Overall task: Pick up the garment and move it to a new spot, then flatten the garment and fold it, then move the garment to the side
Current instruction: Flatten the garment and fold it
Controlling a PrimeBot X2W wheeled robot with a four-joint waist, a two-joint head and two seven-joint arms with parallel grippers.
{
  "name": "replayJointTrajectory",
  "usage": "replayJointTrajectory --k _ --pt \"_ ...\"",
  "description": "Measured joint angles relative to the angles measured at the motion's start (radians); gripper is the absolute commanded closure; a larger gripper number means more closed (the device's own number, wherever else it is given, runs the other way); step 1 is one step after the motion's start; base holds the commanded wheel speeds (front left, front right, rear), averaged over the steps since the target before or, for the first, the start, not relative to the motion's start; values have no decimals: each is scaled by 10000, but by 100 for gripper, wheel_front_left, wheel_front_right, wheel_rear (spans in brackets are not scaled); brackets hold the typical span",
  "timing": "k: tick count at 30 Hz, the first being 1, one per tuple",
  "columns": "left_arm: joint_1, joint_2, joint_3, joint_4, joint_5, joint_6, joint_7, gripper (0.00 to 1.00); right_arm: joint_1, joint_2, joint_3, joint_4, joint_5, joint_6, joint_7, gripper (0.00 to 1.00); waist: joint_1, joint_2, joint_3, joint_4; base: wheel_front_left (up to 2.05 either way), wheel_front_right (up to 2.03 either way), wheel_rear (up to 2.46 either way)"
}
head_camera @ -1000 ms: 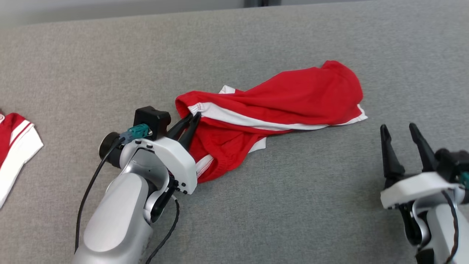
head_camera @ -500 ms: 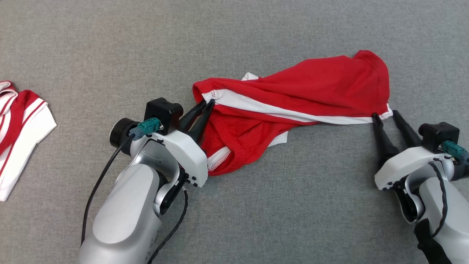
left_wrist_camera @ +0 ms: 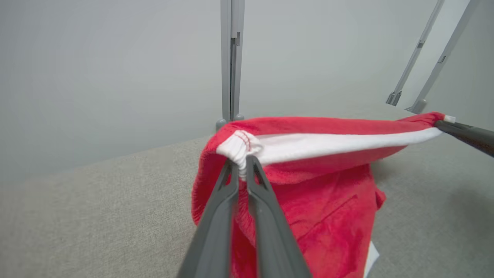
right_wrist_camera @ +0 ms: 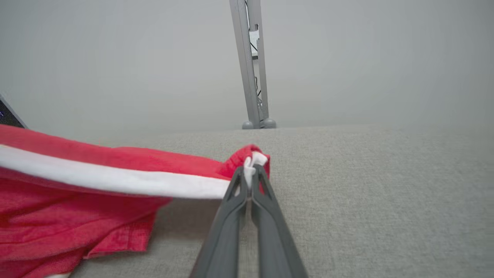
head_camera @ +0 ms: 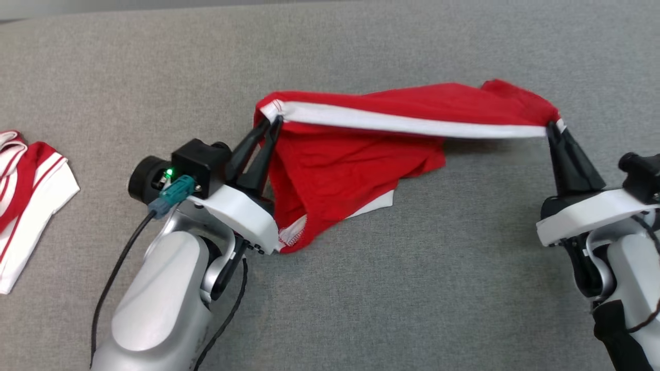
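At the far left of the grey fabric surface [head_camera: 412,299], a second red-and-white garment [head_camera: 31,190] was seen lying apart from the work. Next came the left gripper [head_camera: 273,121], whose fingers were closed on the gathered white corner of the red garment [head_camera: 350,165], seemingly a pair of shorts. The white stripe [head_camera: 412,123] was stretched nearly taut across to the right gripper [head_camera: 554,126], whose fingers were pinched shut on the opposite corner. The upper edge was thus held clear of the surface between the two grippers, while the rest hung down and the lower folds rested on the fabric near the left forearm.

The picking-up was judged to be under way, with both corners secured. The carrying to a new spot, the flattening, the folding and the final move to the side were all judged to be left; the cloth was bunched and twisted below the stripe, so nothing was yet laid flat.

From the head view, the whole span and the neighbouring garment were given. In the left wrist view, the left gripper [left_wrist_camera: 241,164] was shown biting a stitched, puckered hem, a pocket seam [left_wrist_camera: 328,216] was made out on the hanging panel, and a dark finger of the right gripper [left_wrist_camera: 463,133] was seen at the far corner. In the right wrist view, the right gripper [right_wrist_camera: 250,170] was shown holding a small white tip, with shadow beneath the raised cloth, and an upright metal post [right_wrist_camera: 251,65] was seen beyond the surface.
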Motion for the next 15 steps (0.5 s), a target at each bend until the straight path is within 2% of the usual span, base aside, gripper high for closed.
replayJointTrajectory --k 8,15 --pt "20 341 219 -1312 90 221 -261 100 194 -171 -692 -2056 65 0 94 100 0 0 -720 -114 0 0 0" --pt "-139 698 324 -3022 201 374 153 100 167 -157 -1595 -4591 4 0 920 100 0 0 -1353 -137 0 0 0"
